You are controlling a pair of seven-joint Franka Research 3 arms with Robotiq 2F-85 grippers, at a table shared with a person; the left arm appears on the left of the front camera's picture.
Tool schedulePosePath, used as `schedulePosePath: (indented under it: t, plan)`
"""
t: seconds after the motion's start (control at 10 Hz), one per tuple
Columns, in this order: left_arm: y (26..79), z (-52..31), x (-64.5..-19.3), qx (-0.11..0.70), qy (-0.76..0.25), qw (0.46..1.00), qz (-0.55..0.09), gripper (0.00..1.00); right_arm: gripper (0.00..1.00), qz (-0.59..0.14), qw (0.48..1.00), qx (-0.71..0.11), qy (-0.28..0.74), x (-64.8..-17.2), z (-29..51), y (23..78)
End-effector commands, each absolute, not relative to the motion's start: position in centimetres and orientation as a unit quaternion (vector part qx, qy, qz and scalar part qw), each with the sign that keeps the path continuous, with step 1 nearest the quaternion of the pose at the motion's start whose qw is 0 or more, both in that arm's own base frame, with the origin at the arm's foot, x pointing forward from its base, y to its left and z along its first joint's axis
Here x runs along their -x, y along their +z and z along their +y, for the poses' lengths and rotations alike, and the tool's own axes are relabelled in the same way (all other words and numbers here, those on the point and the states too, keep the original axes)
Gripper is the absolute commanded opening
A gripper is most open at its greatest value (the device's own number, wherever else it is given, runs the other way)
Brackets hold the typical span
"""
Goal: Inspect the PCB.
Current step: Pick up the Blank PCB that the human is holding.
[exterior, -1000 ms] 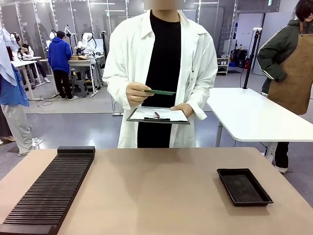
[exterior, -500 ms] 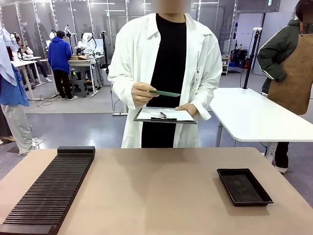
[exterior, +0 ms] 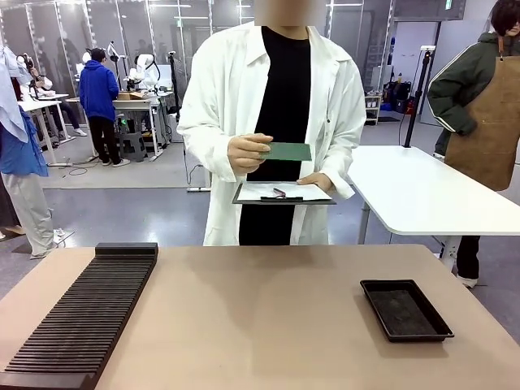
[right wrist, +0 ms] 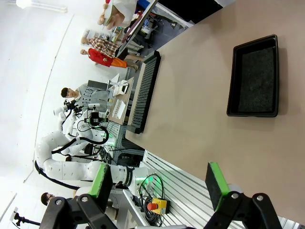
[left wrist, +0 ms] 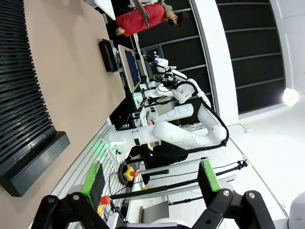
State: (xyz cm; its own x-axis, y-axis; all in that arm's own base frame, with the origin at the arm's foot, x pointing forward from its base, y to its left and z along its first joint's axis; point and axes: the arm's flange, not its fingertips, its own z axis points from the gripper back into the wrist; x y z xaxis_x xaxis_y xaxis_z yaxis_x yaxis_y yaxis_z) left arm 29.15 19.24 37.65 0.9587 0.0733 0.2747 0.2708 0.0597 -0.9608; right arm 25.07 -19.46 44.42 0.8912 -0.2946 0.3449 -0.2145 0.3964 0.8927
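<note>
Beyond the table [exterior: 268,325], a person's hand [exterior: 246,153] holds the PCB [exterior: 288,151].

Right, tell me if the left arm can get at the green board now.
Probably not. The person's hand holds the green board at chest height beyond the table's far edge, over the clipboard; the open left gripper sits far back.
</note>
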Motion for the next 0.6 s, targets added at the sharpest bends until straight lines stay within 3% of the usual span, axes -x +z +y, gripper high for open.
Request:
schedulePosePath:
  t: [0.0, 0.5]
  plan:
    - [37.87, 19.38, -29.39, 0.680, -0.068, 0.720, -0.120, 1.00, 1.00, -0.242, 0.799, -0.550, -0.017, -25.07, -19.60, 44.56]
    - [37.87, 19.38, -29.39, 0.680, -0.068, 0.720, -0.120, 1.00, 1.00, -0.242, 0.799, -0.550, -0.017, -25.07, -19.60, 44.56]
